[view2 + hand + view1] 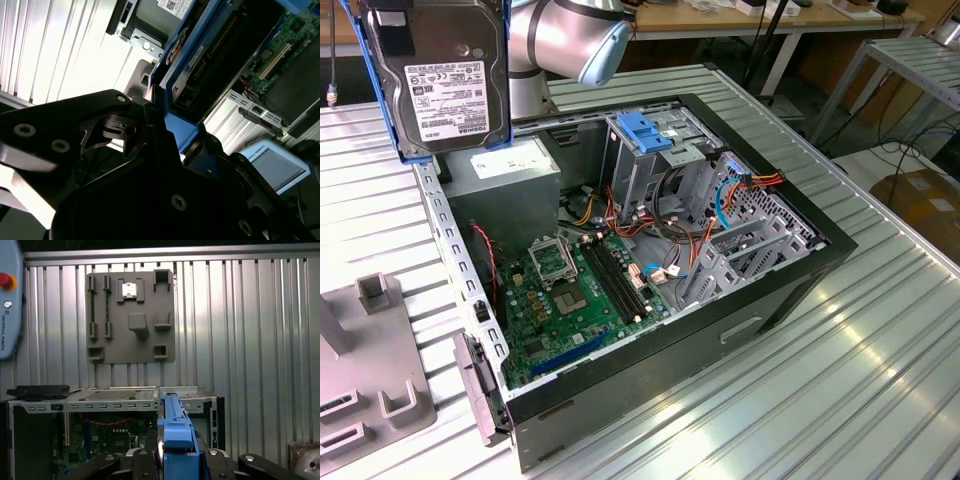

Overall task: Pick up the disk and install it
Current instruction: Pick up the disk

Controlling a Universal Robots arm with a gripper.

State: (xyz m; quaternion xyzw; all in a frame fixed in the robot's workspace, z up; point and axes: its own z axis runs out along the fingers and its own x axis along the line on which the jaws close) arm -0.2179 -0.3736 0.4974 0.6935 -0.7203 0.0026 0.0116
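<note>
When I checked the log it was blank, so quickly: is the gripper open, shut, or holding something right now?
Gripper: shut on the disk, gripping it at its blue bracket.

Carrying the disk [442, 75], I find open air above the cage [628, 172]. Cables [745, 182] crowd it on the exterior view's right; a supply box [505, 178] stands near, opposite.
</note>
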